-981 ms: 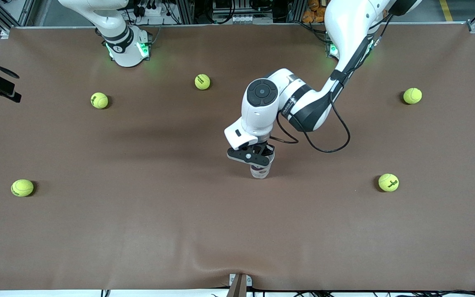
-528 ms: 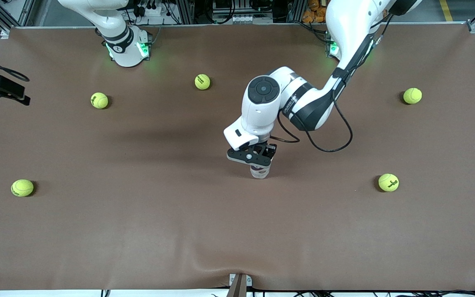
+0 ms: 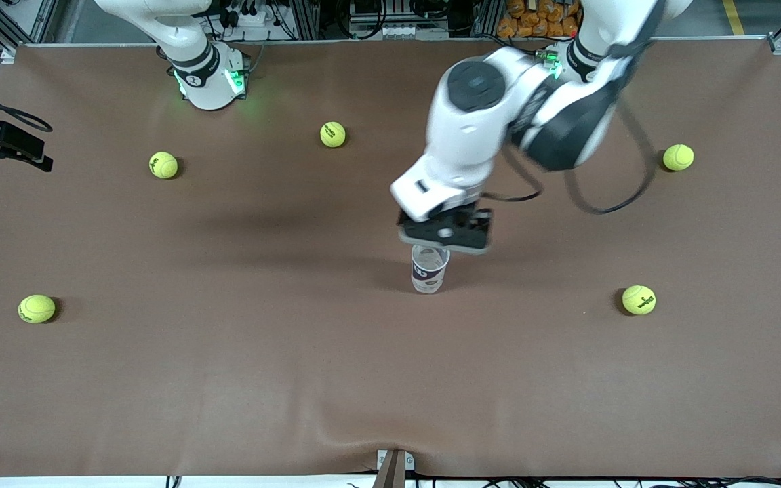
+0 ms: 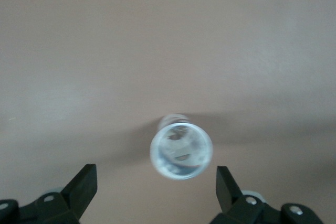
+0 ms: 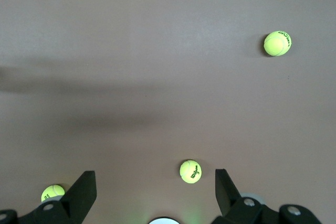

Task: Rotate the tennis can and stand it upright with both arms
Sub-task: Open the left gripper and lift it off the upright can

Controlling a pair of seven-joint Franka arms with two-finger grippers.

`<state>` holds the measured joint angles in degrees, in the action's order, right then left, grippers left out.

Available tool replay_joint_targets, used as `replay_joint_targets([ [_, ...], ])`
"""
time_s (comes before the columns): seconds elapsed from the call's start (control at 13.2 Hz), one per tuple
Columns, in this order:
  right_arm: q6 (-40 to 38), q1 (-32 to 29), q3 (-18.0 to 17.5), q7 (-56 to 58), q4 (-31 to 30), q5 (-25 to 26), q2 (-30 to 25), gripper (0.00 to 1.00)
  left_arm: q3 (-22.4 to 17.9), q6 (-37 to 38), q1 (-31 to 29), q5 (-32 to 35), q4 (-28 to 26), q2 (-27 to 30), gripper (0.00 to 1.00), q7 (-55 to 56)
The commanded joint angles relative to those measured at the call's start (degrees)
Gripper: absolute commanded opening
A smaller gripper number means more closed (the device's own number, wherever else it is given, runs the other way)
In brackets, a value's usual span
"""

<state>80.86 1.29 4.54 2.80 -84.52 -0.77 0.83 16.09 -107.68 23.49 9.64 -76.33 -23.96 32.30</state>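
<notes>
The tennis can (image 3: pixel 428 270) stands upright on the brown table near its middle, open silvery rim up. In the left wrist view I look straight down into the can (image 4: pixel 181 150). My left gripper (image 3: pixel 446 234) hangs open and empty just above the can, its fingers (image 4: pixel 81 187) spread wider than the rim and touching nothing. My right gripper (image 3: pixel 14 146) is raised at the right arm's end of the table, at the edge of the front view. It is open and empty in the right wrist view (image 5: pixel 155 192), high over the table.
Several yellow-green tennis balls lie scattered on the brown table (image 3: pixel 228 379): two near the right arm's base (image 3: pixel 163 165) (image 3: pixel 333 134), one nearer the camera (image 3: pixel 36 308), and two toward the left arm's end (image 3: pixel 678 157) (image 3: pixel 638 299). The right wrist view shows three balls, one between its fingers (image 5: pixel 190 171).
My left gripper has let go of the can's top and risen above it, the arm pulling back toward its base. The can stays upright in place. The right gripper shifted slightly.
</notes>
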Motion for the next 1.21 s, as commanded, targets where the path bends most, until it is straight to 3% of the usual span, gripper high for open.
replay_joint_targets([
  [0.0, -0.7, -0.76, -0.05, -0.51, 0.32, 0.59, -0.57, 1.0, -0.01, 6.14, -5.89, -3.31, -1.63, 6.19, 1.0, -2.59],
  [0.45, -0.53, -0.85, -0.23, -0.51, 0.32, 0.41, -0.48, 1.0, 0.08, 20.73, -19.86, -3.58, -1.54, 13.76, 1.0, -6.01],
  [0.68, -0.52, -1.02, -0.14, -0.51, 0.41, 0.33, -0.48, 1.0, -0.1, 24.78, -24.53, -4.01, -1.36, 15.6, 1.0, -15.82],
  [0.91, -0.61, -3.48, -0.05, -0.43, 0.32, -0.46, -0.48, 1.0, -0.1, 26.64, -29.62, -6.46, -1.89, 17.98, 1.0, -20.07],
  [1.13, -0.61, -3.84, -0.14, -0.43, 0.32, -0.46, -0.48, 1.0, -0.1, 25.07, -31.4, -9.11, -5.92, 20.88, 1.0, -20.43],
])
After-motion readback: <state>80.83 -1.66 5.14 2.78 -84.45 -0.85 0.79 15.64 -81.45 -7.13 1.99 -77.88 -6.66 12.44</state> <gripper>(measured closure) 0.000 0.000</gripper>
